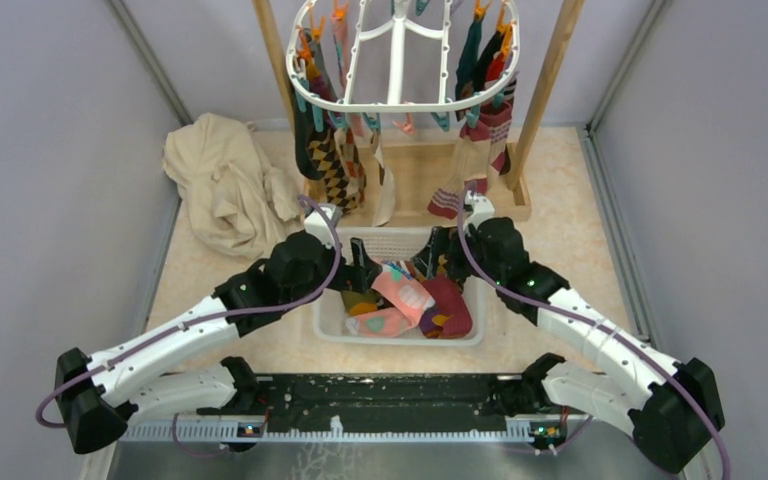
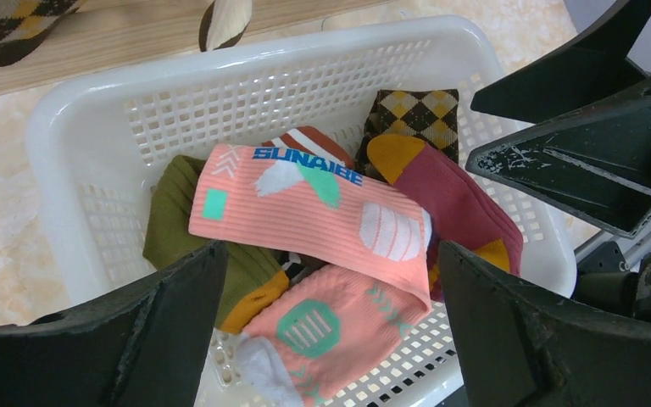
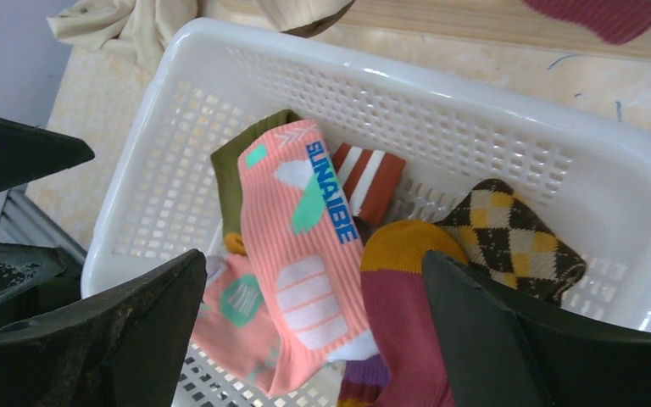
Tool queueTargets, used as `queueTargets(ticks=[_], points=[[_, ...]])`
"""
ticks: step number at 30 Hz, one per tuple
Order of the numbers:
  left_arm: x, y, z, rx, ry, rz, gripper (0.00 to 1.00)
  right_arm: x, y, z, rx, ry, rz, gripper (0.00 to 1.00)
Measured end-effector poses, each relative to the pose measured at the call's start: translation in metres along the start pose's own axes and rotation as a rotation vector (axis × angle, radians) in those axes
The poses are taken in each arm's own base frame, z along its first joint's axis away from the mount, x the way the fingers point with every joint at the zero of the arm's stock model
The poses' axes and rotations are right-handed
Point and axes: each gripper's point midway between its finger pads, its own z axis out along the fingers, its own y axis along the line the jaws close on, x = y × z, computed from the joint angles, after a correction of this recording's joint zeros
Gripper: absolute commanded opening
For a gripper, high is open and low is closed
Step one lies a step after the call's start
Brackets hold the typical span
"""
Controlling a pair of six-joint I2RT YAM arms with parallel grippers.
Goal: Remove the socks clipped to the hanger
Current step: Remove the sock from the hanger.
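The white oval hanger [image 1: 400, 60] hangs at the back with socks clipped along it: a dark argyle bunch [image 1: 325, 155] on the left and a striped red bunch [image 1: 482, 130] on the right. Below it, the white mesh basket [image 1: 400, 340] holds loose socks: a pink one [image 2: 305, 203], an olive one [image 2: 169, 225], a maroon one [image 3: 398, 305] and an argyle one [image 3: 509, 237]. My left gripper [image 1: 360, 265] [image 2: 331, 254] hovers open over the basket's left side. My right gripper [image 1: 450, 250] [image 3: 314, 259] hovers open over its right side. Neither holds anything.
A crumpled cream cloth [image 1: 225, 180] lies on the table at the back left. Two wooden posts [image 1: 550, 70] and a wooden base board [image 1: 420, 175] carry the hanger just behind the basket. Grey walls close in both sides.
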Motion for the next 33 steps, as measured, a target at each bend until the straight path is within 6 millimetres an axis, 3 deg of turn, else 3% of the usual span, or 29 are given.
queueTargets(ticks=[7, 12, 22, 29, 33], points=[[0.001, 0.003, -0.008, -0.002, -0.003, -0.003, 0.99, -0.006, 0.016, 0.0, -0.078, -0.013, 0.022, 0.99], [0.003, 0.006, -0.007, -0.017, 0.003, 0.004, 0.99, -0.005, 0.016, 0.005, -0.081, -0.009, 0.009, 0.98], [-0.01, 0.005, -0.005, -0.044, -0.016, 0.012, 0.99, -0.002, 0.01, 0.035, -0.07, 0.007, -0.021, 0.98], [-0.024, 0.008, -0.021, -0.056, -0.062, -0.01, 0.99, -0.002, 0.026, 0.057, -0.109, -0.033, -0.096, 0.97], [-0.03, 0.012, -0.031, -0.068, -0.087, -0.035, 0.99, -0.014, 0.041, 0.066, -0.139, -0.113, -0.143, 0.96]])
